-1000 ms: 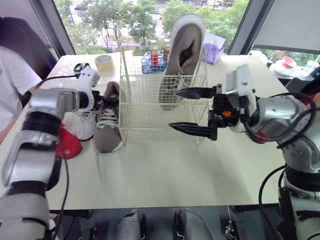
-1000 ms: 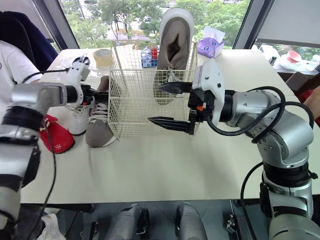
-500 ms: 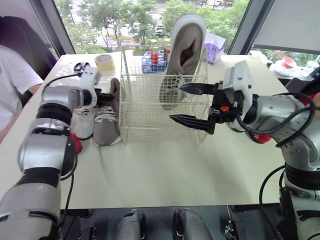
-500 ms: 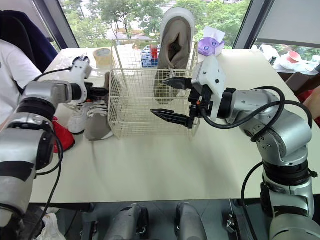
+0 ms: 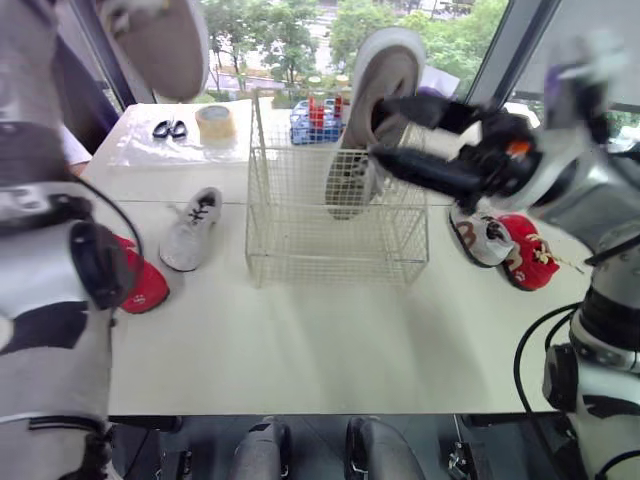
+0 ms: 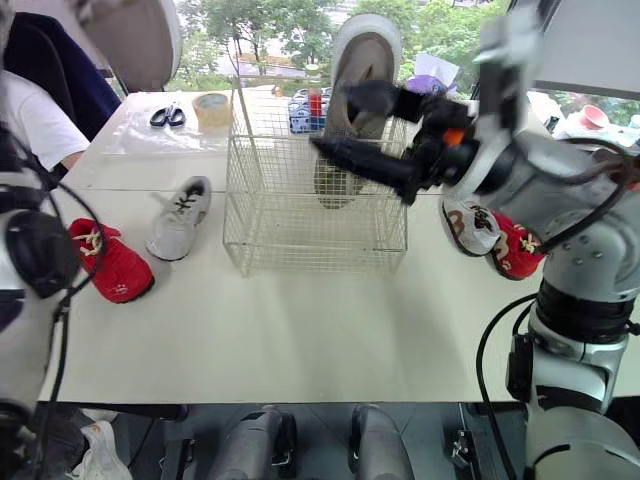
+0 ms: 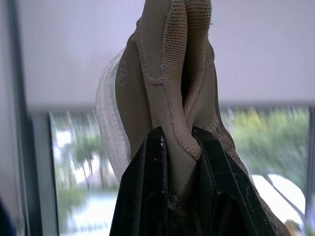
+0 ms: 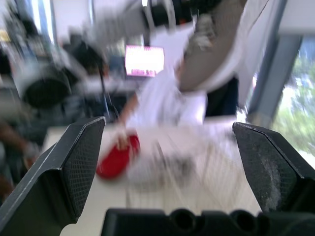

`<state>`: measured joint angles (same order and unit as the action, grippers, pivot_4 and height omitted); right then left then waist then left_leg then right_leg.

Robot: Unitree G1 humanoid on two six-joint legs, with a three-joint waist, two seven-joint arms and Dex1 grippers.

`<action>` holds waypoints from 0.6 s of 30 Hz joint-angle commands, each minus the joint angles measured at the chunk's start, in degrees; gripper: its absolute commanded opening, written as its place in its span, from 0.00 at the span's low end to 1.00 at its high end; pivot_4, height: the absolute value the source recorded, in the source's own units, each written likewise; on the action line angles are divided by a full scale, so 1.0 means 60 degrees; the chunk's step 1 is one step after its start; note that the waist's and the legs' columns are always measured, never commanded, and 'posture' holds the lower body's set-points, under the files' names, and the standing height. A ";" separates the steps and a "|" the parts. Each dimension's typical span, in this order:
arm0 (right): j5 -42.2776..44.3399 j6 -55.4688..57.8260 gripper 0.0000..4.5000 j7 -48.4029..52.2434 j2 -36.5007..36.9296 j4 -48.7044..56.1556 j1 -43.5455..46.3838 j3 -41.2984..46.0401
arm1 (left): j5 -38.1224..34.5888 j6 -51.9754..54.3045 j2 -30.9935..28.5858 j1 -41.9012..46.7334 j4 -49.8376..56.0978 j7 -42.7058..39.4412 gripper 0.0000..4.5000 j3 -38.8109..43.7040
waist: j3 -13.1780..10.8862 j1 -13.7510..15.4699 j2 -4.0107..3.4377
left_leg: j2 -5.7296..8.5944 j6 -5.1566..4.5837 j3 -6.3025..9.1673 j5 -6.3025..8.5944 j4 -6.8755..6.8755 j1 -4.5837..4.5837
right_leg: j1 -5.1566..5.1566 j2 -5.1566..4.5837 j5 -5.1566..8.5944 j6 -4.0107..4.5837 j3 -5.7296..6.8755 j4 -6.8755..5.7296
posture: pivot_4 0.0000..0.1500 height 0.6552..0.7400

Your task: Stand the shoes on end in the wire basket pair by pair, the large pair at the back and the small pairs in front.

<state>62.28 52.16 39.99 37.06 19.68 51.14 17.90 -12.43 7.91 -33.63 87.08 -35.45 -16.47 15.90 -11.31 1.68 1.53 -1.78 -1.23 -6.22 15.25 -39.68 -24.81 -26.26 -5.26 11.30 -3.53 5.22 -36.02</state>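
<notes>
we hold the second large taupe shoe [image 5: 158, 40] in the left gripper [image 7: 179, 137], whose black fingers are closed on the padded heel collar, which creases between them. the shoe hangs high, up and to the left of the wire basket [image 5: 300, 225]. we judge it light and soft: the mesh upper folds under the squeeze and the foam sole is stiffer. the collar grip should carry it, though the shoe may swing or twist on the way down. its mate [image 5: 375, 95] stands toe-down at the back right of the basket. the left arm is lifted high. the right gripper [image 6: 330, 120] is spread wide and empty over the basket's right top edge, just in front of that mate. a small white shoe [image 5: 190, 228] and a red shoe [image 5: 140, 285] lie left of the basket.
</notes>
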 commanded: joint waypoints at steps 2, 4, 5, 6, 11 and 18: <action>0.0619 -0.0091 1.00 -0.0436 0.0190 -0.0336 0.0250 0.0586 | 0.1503 -0.3694 0.1247 -0.0163 0.0761 0.0765 0.04 -0.1293 | 0.0003 0.0118 -0.0001 | 0.0004 -0.0020 -0.0025 0.0012 -0.0020 0.0000 | 0.0018 -0.0001 -0.0008 -0.0012 -0.0001 0.0003 | 1.00 1.00; 0.0642 -0.0120 1.00 -0.0514 0.0290 -0.0306 0.0186 0.0584 | 0.2160 -0.4897 0.1714 -0.0312 0.0447 0.1230 0.04 -0.1702 | 0.0003 0.0106 -0.0003 | 0.0006 -0.0077 -0.0033 0.0045 -0.0047 0.0000 | 0.0027 -0.0005 -0.0014 -0.0020 -0.0002 0.0004 | 1.00 1.00; 0.0640 -0.0132 1.00 -0.0563 0.0322 -0.0273 0.0148 0.0571 | 0.2494 -0.5488 0.1857 -0.0352 0.0222 0.1492 0.04 -0.1873 | 0.0003 0.0086 -0.0003 | 0.0005 -0.0095 -0.0039 0.0055 -0.0053 0.0001 | 0.0025 -0.0006 -0.0020 -0.0029 -0.0008 0.0002 | 1.00 1.00; 0.0645 -0.0138 1.00 -0.0631 0.0360 -0.0207 0.0089 0.0578 | 0.2883 -0.6129 0.1988 -0.0405 -0.0090 0.1751 0.04 -0.2105 | 0.0003 0.0075 -0.0004 | 0.0003 -0.0097 -0.0045 0.0056 -0.0056 0.0001 | 0.0022 -0.0006 -0.0022 -0.0030 -0.0011 0.0002 | 1.00 1.00; 0.1017 -0.0087 1.00 -0.1338 0.0642 0.0435 -0.0381 0.0867 | 0.3878 -0.8205 0.2547 -0.0527 -0.2065 0.2827 0.04 -0.2710 | 0.0002 0.0043 -0.0007 | -0.0002 -0.0099 -0.0054 0.0058 -0.0049 0.0002 | -0.0007 0.0001 -0.0025 -0.0031 -0.0015 -0.0007 | 1.00 1.00; 0.1782 -0.0163 1.00 -0.2346 0.1039 0.1097 -0.1042 0.1253 | 0.3460 -0.8592 0.3084 -0.0759 -0.3077 0.2900 0.04 -0.2573 | 0.0001 0.0075 -0.0007 | -0.0009 -0.0107 -0.0038 0.0063 -0.0050 -0.0010 | -0.0014 -0.0005 -0.0025 -0.0031 -0.0016 -0.0001 | 1.00 1.00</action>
<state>71.14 52.13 27.13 42.28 24.31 44.71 23.59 10.13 -41.85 -15.58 81.98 -55.51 0.52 -0.79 -11.30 2.13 1.49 -1.84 -1.88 -6.44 15.63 -39.99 -24.87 -26.33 -5.30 11.16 -3.72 5.12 -36.02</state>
